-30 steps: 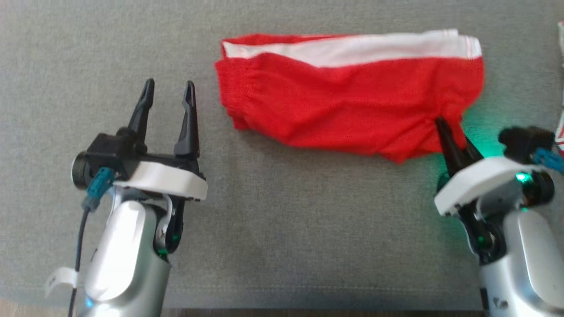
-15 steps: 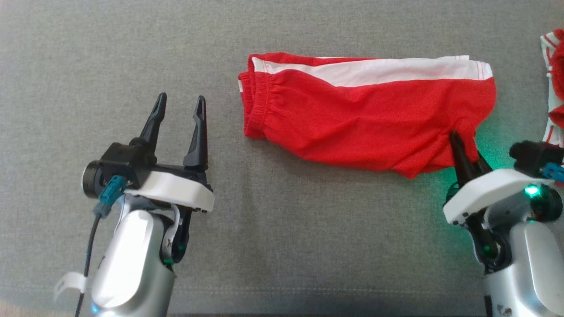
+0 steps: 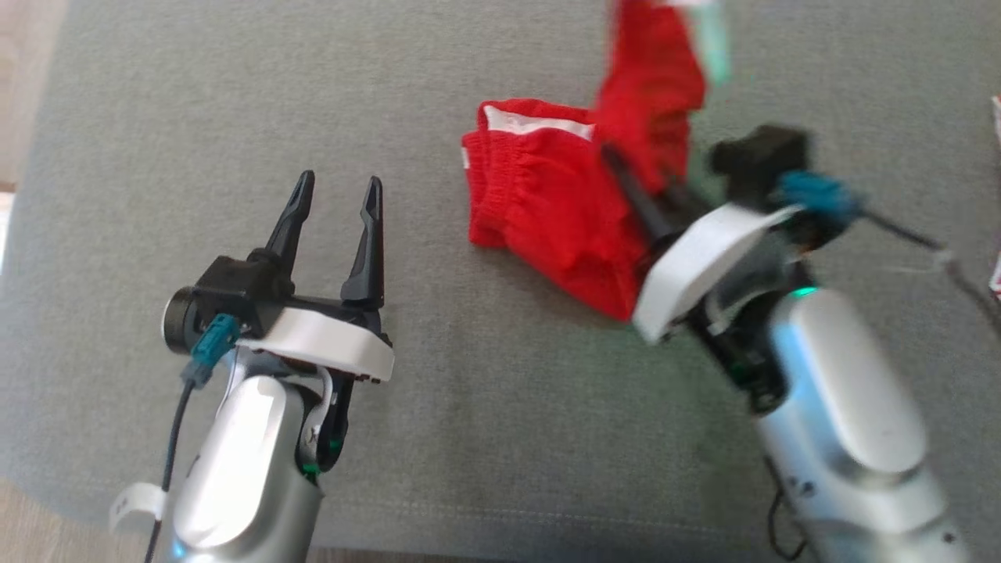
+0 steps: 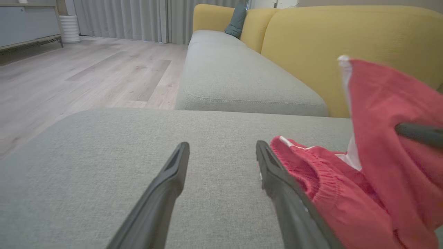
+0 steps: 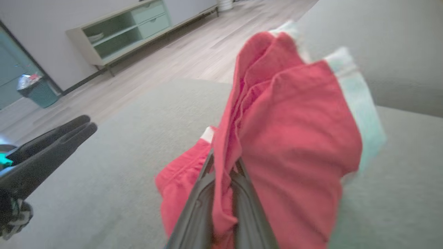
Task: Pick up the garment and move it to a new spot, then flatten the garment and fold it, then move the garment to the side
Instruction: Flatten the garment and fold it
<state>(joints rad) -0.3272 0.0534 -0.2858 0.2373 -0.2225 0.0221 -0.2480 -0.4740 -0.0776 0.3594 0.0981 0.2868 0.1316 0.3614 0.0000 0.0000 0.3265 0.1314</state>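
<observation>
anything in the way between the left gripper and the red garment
Nothing visible. Just bare grey cushion lies between the open left gripper and the near, elastic end of the red garment. The right gripper is shut on the garment's other end and holds it raised.

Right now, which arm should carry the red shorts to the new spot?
Right. The right gripper is shut on the red shorts, one end lifted; the left gripper stands open and empty.
</observation>
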